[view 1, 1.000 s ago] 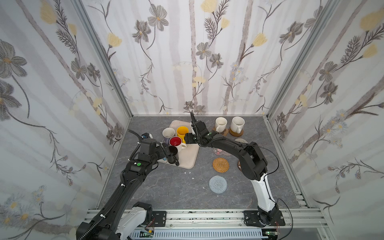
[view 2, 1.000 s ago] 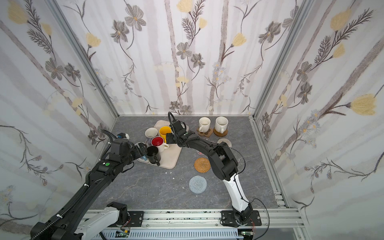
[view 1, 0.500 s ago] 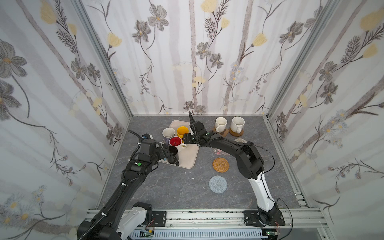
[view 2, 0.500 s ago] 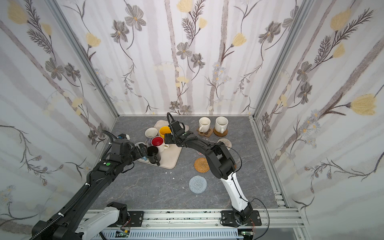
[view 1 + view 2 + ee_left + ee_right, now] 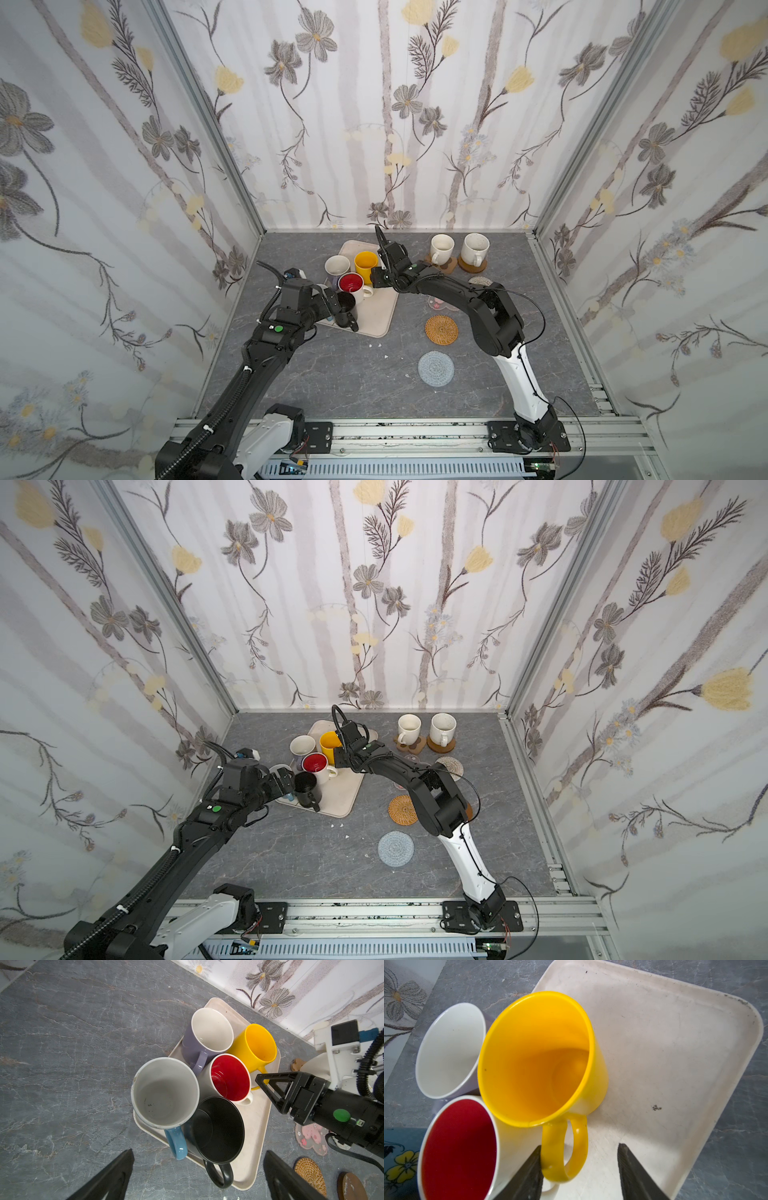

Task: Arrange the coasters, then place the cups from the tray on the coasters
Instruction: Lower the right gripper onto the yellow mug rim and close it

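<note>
Yellow cup (image 5: 533, 1053) handle now sits between parted jaws of the advanced right tool (image 5: 579, 1147); left tool (image 5: 198, 1151) stays released

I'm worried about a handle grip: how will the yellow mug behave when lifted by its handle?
The yellow mug looks glossy and rigid, so its handle may slip in the right gripper. Gripped off-centre at the handle, its body would probably tilt. The red-inside mug stands close beside it and may get nudged.
</note>
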Tool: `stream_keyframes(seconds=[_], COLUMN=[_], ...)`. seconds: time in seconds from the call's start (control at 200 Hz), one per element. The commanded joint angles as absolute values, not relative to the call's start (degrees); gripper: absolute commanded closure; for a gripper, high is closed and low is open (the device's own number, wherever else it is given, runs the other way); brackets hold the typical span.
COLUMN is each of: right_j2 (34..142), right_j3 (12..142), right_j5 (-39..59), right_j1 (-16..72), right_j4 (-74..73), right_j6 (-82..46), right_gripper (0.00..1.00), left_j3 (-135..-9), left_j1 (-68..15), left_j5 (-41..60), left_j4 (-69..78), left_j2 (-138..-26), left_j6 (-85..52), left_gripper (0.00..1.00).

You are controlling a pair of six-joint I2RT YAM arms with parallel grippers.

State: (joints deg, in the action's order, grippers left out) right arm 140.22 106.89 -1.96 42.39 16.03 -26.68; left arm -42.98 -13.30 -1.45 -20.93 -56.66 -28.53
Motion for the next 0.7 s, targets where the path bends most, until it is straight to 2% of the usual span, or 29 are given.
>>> stream_keyframes(seconds=[0.0, 0.15, 0.47, 0.694], right_j2=[140.61, 141.92, 146.03, 147.96], right_j3=[108.19, 109.73, 114.41, 117.05], right_j5=[-3.01, 0.06, -1.07, -1.31], right_j1=[42.45, 42.45, 42.54, 42.63], right_j4=[16.02, 15.42, 18.96, 20.38], right_j6=[-24.51, -23.11, -22.59, -22.07], right_gripper=[0.47, 0.49, 0.53, 0.63], left_j3=[-42.82, -42.76, -42.71, -42.63], left_j1=[-13.18, -13.06, -13.01, -12.91], left_j5=[-1.37, -1.32, -1.27, -1.14], left_j4=[-19.34, -19.34, -19.29, -19.25], left_j2=[-56.69, -56.78, -56.95, -57.01], left_j6=[-28.34, -28.35, -28.26, -28.14], left_gripper=[0.0, 0.0, 0.0, 0.0])
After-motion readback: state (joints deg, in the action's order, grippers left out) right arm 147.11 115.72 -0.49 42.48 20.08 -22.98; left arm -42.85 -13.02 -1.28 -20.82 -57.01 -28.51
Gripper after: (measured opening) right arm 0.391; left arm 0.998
